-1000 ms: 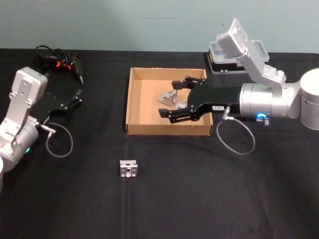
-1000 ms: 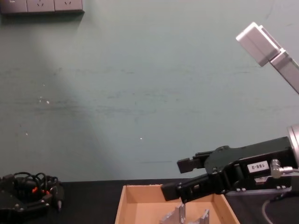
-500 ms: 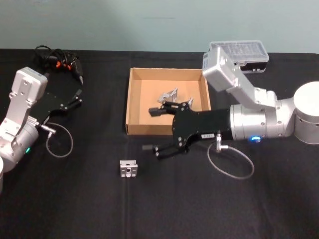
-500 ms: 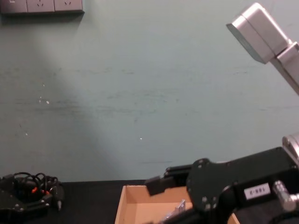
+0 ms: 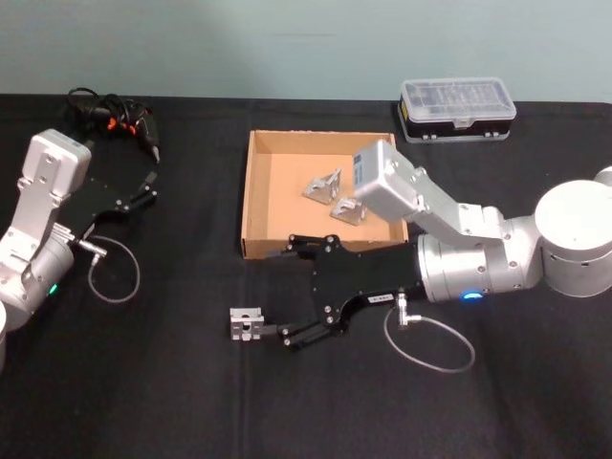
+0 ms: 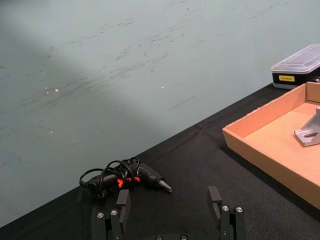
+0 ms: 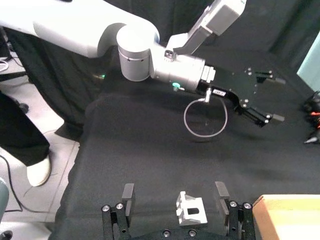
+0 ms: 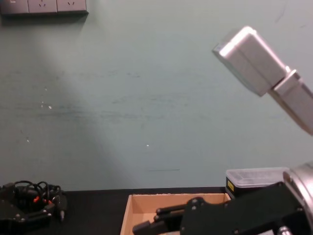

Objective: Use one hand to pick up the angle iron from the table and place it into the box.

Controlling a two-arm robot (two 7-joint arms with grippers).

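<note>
One silver angle iron (image 5: 247, 324) lies on the black table (image 5: 143, 382), in front of the tan box (image 5: 255, 196). Two more angle irons (image 5: 322, 185) (image 5: 349, 210) lie inside the box. My right gripper (image 5: 285, 296) is open above the table, its fingertips just right of the loose iron. In the right wrist view that angle iron (image 7: 190, 210) sits framed between the spread fingers (image 7: 128, 192) of the right gripper (image 7: 174, 192). My left gripper (image 5: 143, 191) is parked open at the far left, holding nothing; its own view shows the left gripper (image 6: 169, 197) facing the wall.
A black case with a clear lid (image 5: 457, 107) stands behind the box at the right. A black glue gun with orange marks and cable (image 5: 115, 117) lies at the back left. A grey cable loop (image 5: 430, 339) hangs from the right wrist.
The right gripper has left the box and swung over the table toward the loose angle iron. A second angle iron now shows in the box. The left arm stayed still.
</note>
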